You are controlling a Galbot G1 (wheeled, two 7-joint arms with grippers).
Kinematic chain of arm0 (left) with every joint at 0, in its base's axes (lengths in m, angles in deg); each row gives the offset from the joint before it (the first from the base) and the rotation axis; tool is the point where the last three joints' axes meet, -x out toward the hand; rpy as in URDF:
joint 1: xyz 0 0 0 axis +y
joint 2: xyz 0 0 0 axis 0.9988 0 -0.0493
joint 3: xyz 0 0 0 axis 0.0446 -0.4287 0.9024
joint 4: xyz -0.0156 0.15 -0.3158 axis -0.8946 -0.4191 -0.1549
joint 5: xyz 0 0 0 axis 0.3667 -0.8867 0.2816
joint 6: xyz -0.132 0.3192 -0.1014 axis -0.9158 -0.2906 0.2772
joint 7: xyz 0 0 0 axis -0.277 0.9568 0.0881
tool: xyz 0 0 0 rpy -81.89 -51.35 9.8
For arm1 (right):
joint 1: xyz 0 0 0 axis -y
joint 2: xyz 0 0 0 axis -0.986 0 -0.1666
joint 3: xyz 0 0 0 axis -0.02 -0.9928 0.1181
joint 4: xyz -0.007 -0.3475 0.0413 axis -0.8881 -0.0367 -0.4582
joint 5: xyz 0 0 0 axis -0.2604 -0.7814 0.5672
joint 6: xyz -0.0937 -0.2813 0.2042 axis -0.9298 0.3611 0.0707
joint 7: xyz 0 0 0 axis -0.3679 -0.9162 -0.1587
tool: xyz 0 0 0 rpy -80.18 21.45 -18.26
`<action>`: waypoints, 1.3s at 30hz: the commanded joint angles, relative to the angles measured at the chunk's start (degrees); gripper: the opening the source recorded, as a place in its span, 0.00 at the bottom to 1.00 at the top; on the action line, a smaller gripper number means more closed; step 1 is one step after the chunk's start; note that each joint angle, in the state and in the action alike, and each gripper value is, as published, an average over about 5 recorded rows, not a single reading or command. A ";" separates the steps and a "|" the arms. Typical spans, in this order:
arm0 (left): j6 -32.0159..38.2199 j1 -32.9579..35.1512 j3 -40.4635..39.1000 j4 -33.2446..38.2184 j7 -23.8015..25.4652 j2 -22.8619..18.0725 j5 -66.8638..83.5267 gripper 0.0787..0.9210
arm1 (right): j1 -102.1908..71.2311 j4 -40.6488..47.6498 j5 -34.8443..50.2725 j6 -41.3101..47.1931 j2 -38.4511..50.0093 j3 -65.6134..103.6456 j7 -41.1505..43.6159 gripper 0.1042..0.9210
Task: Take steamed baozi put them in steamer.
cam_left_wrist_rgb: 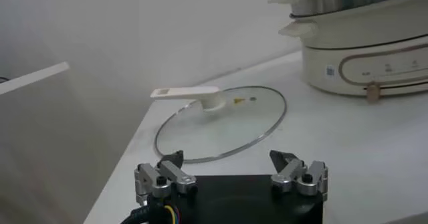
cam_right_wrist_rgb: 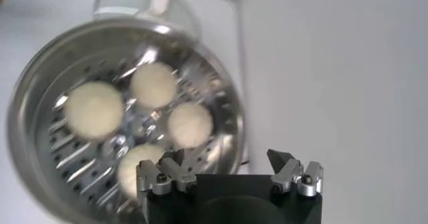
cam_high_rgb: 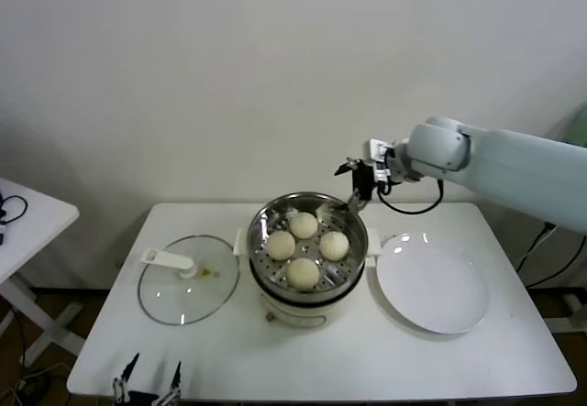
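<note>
While its fingers stand spread wide and hold nothing, the robot's right hand (cam_high_rgb: 359,186) hangs just above the far right rim of the round shiny stainless-steel steamer basket (cam_high_rgb: 348,218), touching none of the contents. Its pale arm reaches in from the right side, bent at the wrist so that the hand points down and toward the basket. From the right wrist camera, the right hand's two dark fingertips (cam_right_wrist_rgb: 281,158) are seen apart, with the basket's edge below them. Four small round off-white steamed baozi (cam_high_rgb: 304,224) sit inside the steamer on its perforated floor, close together but not stacked. The steamer rests on a cream-white electric pot base (cam_high_rgb: 292,312) at the middle of the white bench (cam_high_rgb: 459,360). A flat white round plate (cam_high_rgb: 431,285) lies just right of the pot; a round glass lid with a white handle (cam_high_rgb: 188,279) lies to its left. The left hand (cam_high_rgb: 147,378) is parked low at the bench's near edge, fingers apart and holding nothing.
</note>
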 commanded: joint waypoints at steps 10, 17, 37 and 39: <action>-0.14 -0.69 -0.97 -0.03 -0.04 0.40 0.44 0.88 | -84.86 -25.56 -1.18 -7.53 22.06 82.52 -29.01 0.88; -0.11 -0.94 -1.09 -0.16 -0.12 0.56 0.67 0.88 | -114.73 -28.05 -7.01 -14.15 8.53 107.62 -27.68 0.88; 0.05 -1.97 -0.86 -0.85 -0.61 0.70 2.15 0.88 | -140.50 -26.39 -9.72 -39.06 -28.72 116.42 -19.78 0.88; 0.09 -2.00 -0.91 -0.80 -0.70 0.70 2.27 0.88 | -141.23 -25.50 -9.84 -42.16 -30.90 115.70 -19.65 0.88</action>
